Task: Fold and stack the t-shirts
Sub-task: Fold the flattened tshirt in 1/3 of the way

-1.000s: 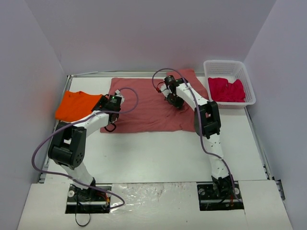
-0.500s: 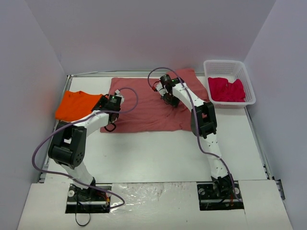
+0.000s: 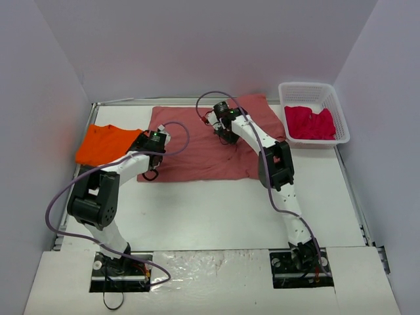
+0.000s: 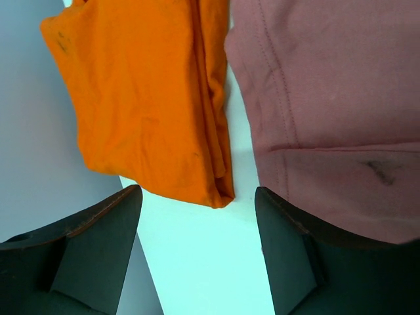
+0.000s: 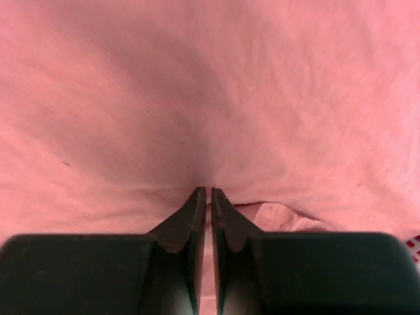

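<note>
Overhead first: found a large brick-red t-shirt (image 3: 197, 157) spread flat across the far middle of the white bench (image 3: 216, 210). Saw the right arm (image 3: 279, 164) stretched well out over it, with the right hand (image 3: 226, 131) down on the cloth near the shirt's far edge. Spotted a folded orange t-shirt (image 3: 102, 144) at the far left of the bench, just beside the red one's left edge. Placed the left hand (image 3: 149, 143) low over the boundary between those two shirts. Noted a crimson-pink t-shirt (image 3: 310, 123) lying crumpled inside a white basket (image 3: 308, 86) at the far right corner, close beside the brick-red one's right end.

Then the left wrist: caught the left hand (image 4: 197, 193) spread wide, gripping nothing, its two dark fingers (image 4: 98, 249) framing a strip of bare bench (image 4: 203, 275). Saw the orange t-shirt (image 4: 144, 98) folded on the left, one corner reaching down between the fingertips. Saw the hemmed edge of the brick-red t-shirt (image 4: 328, 98) on the right, close to the orange one but separated by a thin white gap.

Lastly the right wrist: found the right hand (image 5: 209, 191) closed to a sliver, pinching the brick-red t-shirt (image 5: 210, 85) at the fingertips. Noticed creases running in towards that pinch and a small fold of hem just right of the tips. Could see cloth filling most of the rest, with a bit of something red-and-white at the right edge.
</note>
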Motion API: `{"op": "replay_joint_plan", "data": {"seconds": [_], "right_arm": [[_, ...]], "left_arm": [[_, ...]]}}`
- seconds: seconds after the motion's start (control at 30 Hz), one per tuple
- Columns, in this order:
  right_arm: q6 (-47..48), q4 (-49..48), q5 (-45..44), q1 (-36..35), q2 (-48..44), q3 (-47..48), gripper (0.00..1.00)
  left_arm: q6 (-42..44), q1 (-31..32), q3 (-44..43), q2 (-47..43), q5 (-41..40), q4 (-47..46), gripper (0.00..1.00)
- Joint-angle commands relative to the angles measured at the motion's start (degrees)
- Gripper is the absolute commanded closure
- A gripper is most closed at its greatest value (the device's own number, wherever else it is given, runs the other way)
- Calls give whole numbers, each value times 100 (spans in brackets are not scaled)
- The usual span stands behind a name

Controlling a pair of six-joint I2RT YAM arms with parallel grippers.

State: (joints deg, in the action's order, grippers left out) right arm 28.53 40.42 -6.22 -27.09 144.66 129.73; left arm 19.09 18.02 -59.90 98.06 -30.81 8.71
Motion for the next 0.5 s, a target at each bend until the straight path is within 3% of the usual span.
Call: {"op": "replay_joint_plan", "data": {"seconds": [0.0,0.13,0.27,0.33,0.37,0.47], "right_arm": [[-137,-350,7,-59,-1015,-140,93],[-269,-439,-29,-24,-1896,-657,78],[-384,-675,-265,55,-2792,-1458,72],[-410,-764,-406,107,-3285,-1818,72],[-427,-764,-406,186,-3417,-2133,79],[-436,-764,-389,283,-3866,-2836,89]], "left_arm": [[-73,-53,-153,-217,311,385,32],[129,-44,-93,-331,786,675,35],[358,-44,13,-340,980,764,44],[393,-44,127,-349,1094,738,51],[402,-44,267,-349,1181,720,62],[367,-44,391,-262,1287,702,78]]}}
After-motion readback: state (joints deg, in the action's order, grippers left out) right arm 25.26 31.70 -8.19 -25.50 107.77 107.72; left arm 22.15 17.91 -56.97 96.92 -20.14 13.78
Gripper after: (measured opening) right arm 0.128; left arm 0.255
